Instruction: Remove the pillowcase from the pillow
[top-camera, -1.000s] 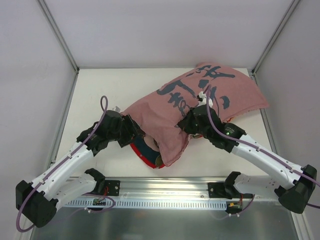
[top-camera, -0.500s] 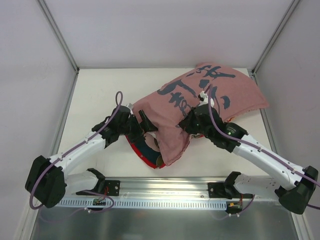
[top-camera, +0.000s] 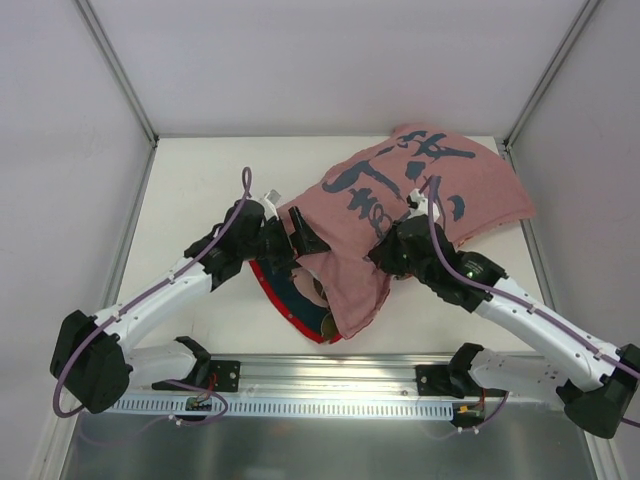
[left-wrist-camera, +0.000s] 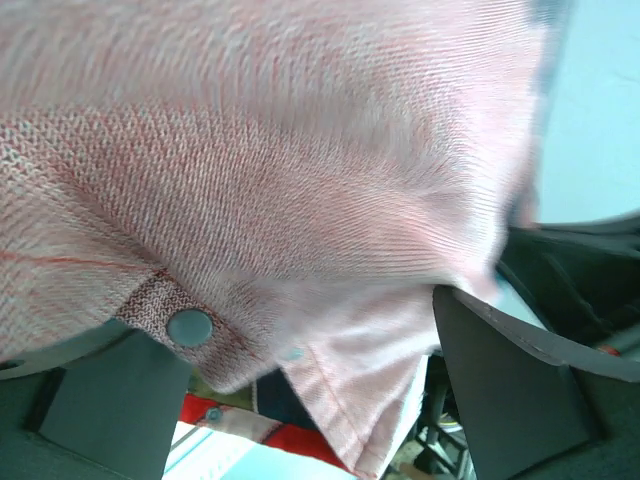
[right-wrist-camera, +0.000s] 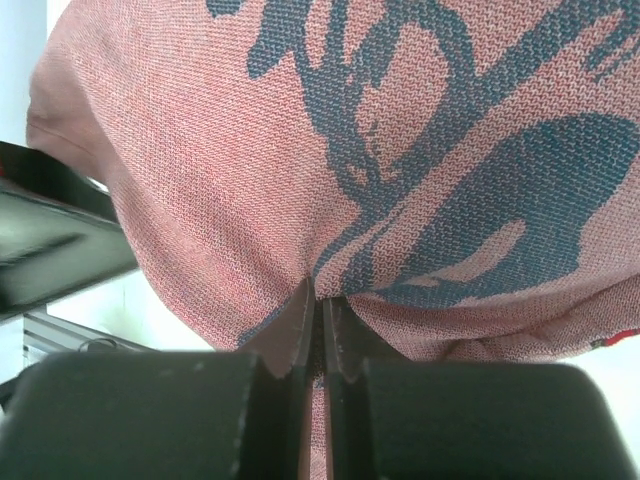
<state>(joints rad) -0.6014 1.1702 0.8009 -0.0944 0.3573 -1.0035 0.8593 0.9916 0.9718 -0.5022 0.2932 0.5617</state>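
Note:
The dusty-pink pillowcase (top-camera: 400, 195) with dark brush characters lies from the table's middle to the far right. Its open near end shows the red trim and navy lining (top-camera: 290, 300). The pillow is hidden inside it. My left gripper (top-camera: 300, 240) is open at that opening. In the left wrist view (left-wrist-camera: 310, 390) the pink edge with a snap button (left-wrist-camera: 190, 327) hangs between its spread fingers (left-wrist-camera: 510, 390). My right gripper (top-camera: 388, 250) is shut on a pinch of the pillowcase's top cloth (right-wrist-camera: 400, 150). The right wrist view (right-wrist-camera: 320, 300) shows the jaws closed on it.
The white table (top-camera: 200, 180) is boxed in by pale walls with metal corner posts (top-camera: 115, 70). A metal rail (top-camera: 330, 405) with both arm bases runs along the near edge.
My left arm has reached right and forward to the pillowcase's opening. My right gripper has drawn the pinched cloth slightly right and nearer. More of the navy lining shows.

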